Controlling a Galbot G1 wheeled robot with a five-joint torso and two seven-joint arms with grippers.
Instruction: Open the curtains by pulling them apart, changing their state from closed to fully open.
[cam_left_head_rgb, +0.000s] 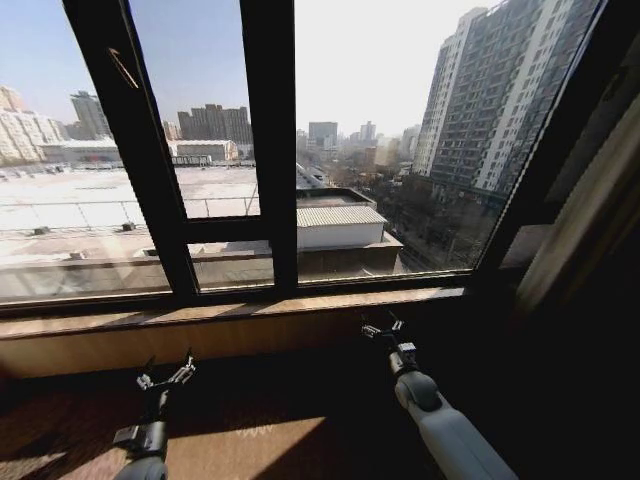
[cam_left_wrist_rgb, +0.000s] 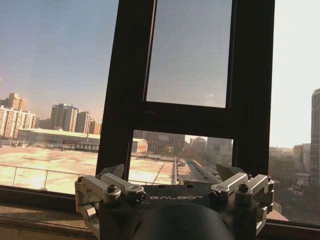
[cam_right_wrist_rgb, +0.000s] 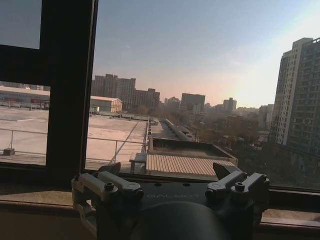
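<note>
Both arms extended low toward the window sill (cam_left_head_rgb: 230, 312): left gripper (cam_left_head_rgb: 166, 378) and right gripper (cam_left_head_rgb: 381, 327), fingers apart, empty.

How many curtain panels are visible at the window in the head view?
1: a cream fabric curtain panel hangs bunched at the window's right edge, clear of the glass. A left panel may be hidden beyond the picture.

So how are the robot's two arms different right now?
The right end effector reaches farther forward, up near the window sill; the left end effector hangs back over the floor. The right arm's pale grey forearm is in view; the left arm looks darker and shorter. Both end effectors are open, empty and point toward the window.
</note>
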